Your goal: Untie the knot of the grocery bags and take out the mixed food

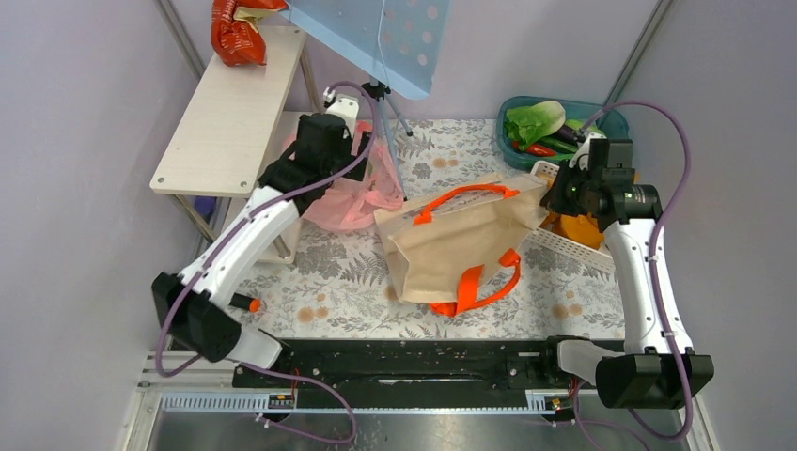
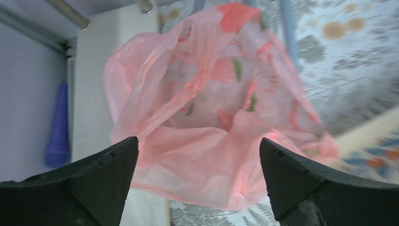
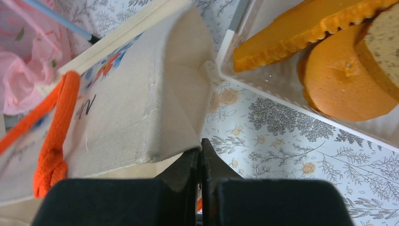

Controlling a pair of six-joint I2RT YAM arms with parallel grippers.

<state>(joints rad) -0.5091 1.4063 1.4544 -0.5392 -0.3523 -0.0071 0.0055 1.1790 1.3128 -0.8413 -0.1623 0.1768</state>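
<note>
Grocery bags come down to one pink sack (image 1: pixel 362 193) here, slumped at the far left of the counter (image 1: pixel 329 282) against the leg of a pale wooden shelf (image 1: pixel 230 108). Directly over it hangs the left claw (image 2: pixel 197 179), released, its two dark fingers (image 2: pixel 94 174) spread wide on either side of the crinkled plastic without touching it. Through that gap the left wrist view looks into gathered folds and a twisted strand of film running up the middle; whether this twist is the knot I cannot tell. Red and green patches show through the film, which may be print or contents. Poised this way, the claw looks ready to drop and pinch the bunched plastic.

Over on the right, the right claw (image 3: pixel 200 157) is clenched, fingers pressed flat together just at the folded corner of the beige tote (image 1: pixel 461 249); whether any cloth is caught between them is hidden. My guess is that it is pinning or pushing the tote aside so the pink sack has room. Beyond the tote's corner sits a white basket (image 1: pixel 573 246) holding orange and brown toy bread, and farther off a teal bowl (image 1: pixel 512 105) with the mixed food (image 1: pixel 538 122), a leafy green-and-white vegetable among it.
</note>
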